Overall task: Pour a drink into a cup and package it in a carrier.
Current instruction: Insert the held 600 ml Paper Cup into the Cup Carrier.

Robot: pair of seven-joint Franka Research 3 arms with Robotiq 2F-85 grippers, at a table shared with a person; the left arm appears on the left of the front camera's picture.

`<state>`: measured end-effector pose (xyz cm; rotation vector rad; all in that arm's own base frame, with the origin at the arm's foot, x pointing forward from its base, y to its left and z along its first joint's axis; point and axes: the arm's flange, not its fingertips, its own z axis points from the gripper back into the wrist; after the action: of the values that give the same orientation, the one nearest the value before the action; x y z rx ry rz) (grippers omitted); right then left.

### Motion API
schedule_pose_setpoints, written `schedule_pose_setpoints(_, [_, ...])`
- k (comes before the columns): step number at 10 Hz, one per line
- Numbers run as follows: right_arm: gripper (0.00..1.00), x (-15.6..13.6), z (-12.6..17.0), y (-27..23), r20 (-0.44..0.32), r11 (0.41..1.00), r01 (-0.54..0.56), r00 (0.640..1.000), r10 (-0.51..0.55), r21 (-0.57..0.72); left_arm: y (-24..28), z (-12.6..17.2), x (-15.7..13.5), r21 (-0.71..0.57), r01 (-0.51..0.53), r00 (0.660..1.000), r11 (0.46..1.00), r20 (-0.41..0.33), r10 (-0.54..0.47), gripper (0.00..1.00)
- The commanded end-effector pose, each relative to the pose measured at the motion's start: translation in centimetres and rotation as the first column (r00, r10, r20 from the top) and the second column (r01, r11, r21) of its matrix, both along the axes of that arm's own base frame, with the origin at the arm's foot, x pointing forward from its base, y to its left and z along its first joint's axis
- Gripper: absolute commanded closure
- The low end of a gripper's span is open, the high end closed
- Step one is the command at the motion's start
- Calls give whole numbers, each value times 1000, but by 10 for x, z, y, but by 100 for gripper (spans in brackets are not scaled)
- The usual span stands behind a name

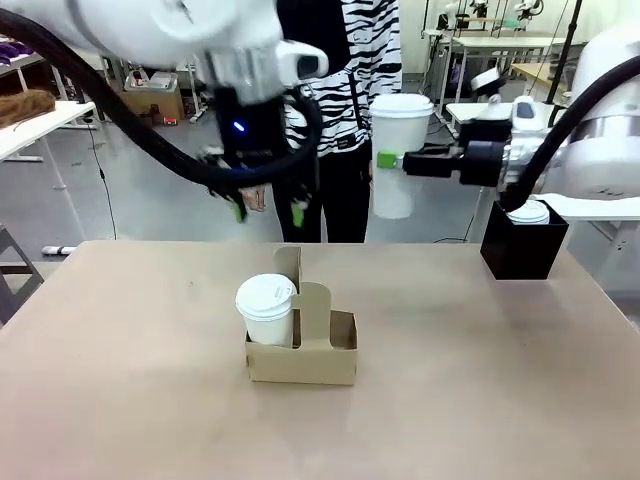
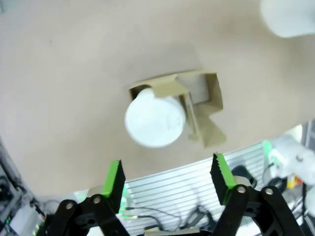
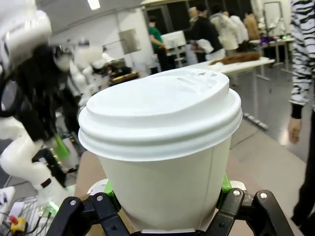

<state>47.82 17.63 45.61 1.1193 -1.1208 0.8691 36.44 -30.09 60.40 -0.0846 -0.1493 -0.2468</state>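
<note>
The tan cardboard carrier (image 1: pixel 318 358) stands mid-table with a lidded white paper cup (image 1: pixel 267 308) upright in its left slot. My left gripper (image 1: pixel 268 212) hangs open well above it with nothing between its fingers; in the left wrist view it (image 2: pixel 167 179) looks straight down on that cup (image 2: pixel 155 120) and the carrier (image 2: pixel 202 96). My right gripper (image 1: pixel 395 160) is shut on a taller lidded white cup (image 1: pixel 398 140), held upright in the air to the right of the carrier and seen close up as cup (image 3: pixel 162 147) and gripper (image 3: pixel 165 201). The drink is out of view.
A black square box (image 1: pixel 522 250) at the table's far right holds another lidded white cup (image 1: pixel 527 212). A person in a zebra-striped top (image 1: pixel 360 60) stands at the far edge behind the arms. The carrier's right slot (image 1: pixel 340 335) holds nothing.
</note>
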Motion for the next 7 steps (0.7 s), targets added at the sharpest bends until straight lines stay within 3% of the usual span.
schedule_pose_setpoints(1, [17,0,-7,17,19,990,-139,990,139,24,69,23,-17,-25,161,986,987,50,-160,0])
schedule_pose_setpoints(3, [17,-21,-24,38,64,951,-298,954,294,81,144,34,-19,-74,336,936,939,139,-324,0])
schedule_pose_setpoints(6, [17,-32,-51,57,133,919,-378,922,363,116,229,7,-11,-75,550,818,832,246,-520,0])
schedule_pose_setpoints(7, [17,-29,-63,61,159,922,-366,925,346,121,230,-11,-11,-53,610,764,791,303,-569,0])
